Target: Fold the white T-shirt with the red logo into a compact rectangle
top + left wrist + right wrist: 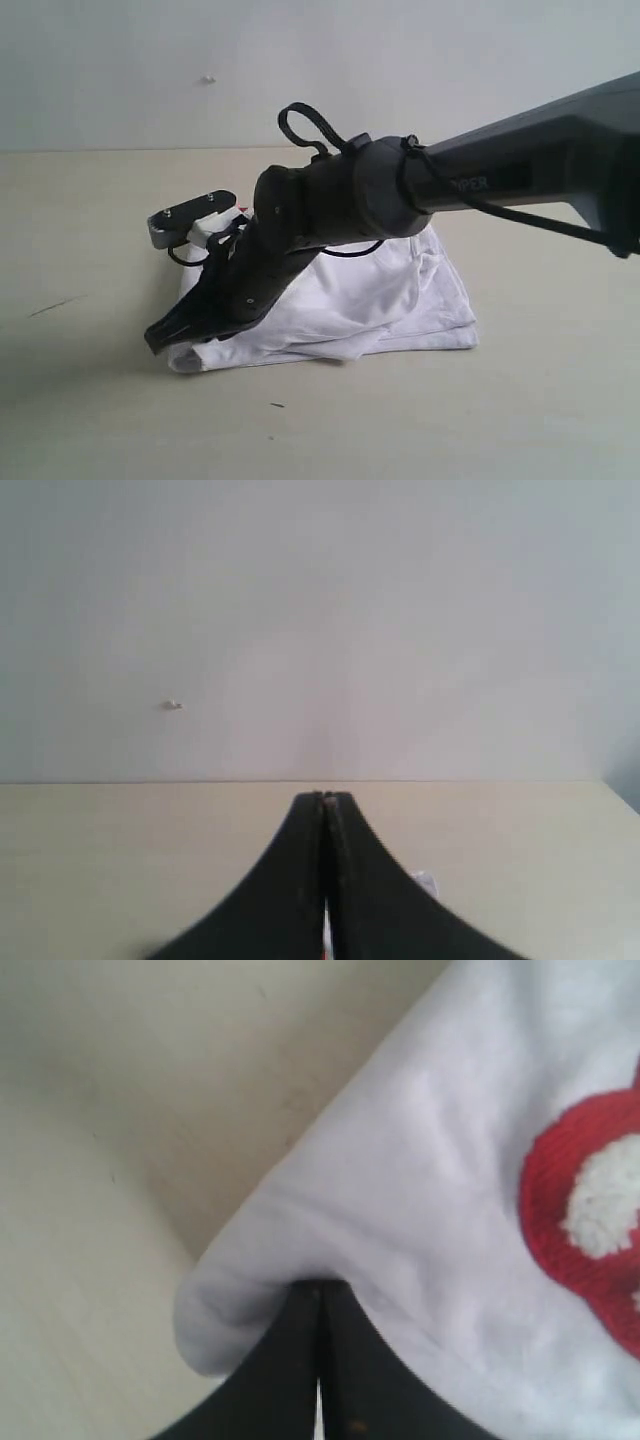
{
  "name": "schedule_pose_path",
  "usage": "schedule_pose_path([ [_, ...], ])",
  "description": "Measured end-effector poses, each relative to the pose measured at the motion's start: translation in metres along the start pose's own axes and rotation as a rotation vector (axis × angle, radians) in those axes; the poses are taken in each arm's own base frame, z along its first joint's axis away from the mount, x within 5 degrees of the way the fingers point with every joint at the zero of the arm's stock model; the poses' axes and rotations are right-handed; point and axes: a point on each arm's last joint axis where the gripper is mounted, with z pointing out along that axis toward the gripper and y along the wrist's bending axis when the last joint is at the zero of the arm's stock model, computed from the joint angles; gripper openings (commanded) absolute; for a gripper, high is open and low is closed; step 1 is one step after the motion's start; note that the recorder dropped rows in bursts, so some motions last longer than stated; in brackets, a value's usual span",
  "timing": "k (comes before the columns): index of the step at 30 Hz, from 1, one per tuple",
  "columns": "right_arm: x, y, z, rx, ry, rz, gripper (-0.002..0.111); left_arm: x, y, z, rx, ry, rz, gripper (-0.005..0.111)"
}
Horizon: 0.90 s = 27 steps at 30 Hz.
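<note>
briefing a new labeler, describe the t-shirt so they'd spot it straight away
On the pale beige table, look beneath the dark robot arm reaching in from the right of the exterior view. The white T-shirt lies as a rumpled, folded bundle. It is the only cloth around, with fuzzy white lettering edged in red.

You get one legible marking: pale lettering (pixel 470 184) ending "PER" on the right arm's dark forearm (pixel 540 150), toward three o'clock in the exterior view. The red logo (pixel 540 1250) on the white T-shirt (pixel 400 1190) gives no readable letter.
</note>
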Motion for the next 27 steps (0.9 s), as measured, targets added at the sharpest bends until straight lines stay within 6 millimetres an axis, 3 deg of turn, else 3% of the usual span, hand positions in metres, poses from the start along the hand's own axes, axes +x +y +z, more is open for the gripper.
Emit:
schedule_pose_path([
  [7, 0.001, 0.011, 0.007, -0.053, -0.022, -0.024, 0.000, 0.000, 0.000, 0.000, 0.000, 0.000, 0.000, 0.000],
  [11, -0.005, 0.013, -0.010, -0.039, -0.043, -0.073, 0.000, 0.000, 0.000, 0.000, 0.000, -0.002, 0.000, 0.000],
  [19, -0.029, 0.024, -0.107, 0.002, -0.240, -0.137, 0.000, -0.009, -0.008, -0.021, 0.020, -0.066, 0.020, 0.000],
  [23, -0.026, 0.031, -0.165, 0.019, -0.410, -0.146, 0.000, -0.015, -0.014, -0.039, 0.029, -0.120, 0.057, 0.000],
  [27, -0.009, 0.034, -0.211, 0.038, -0.560, -0.148, 0.000, -0.012, -0.014, -0.062, 0.006, -0.206, 0.073, 0.000],
])
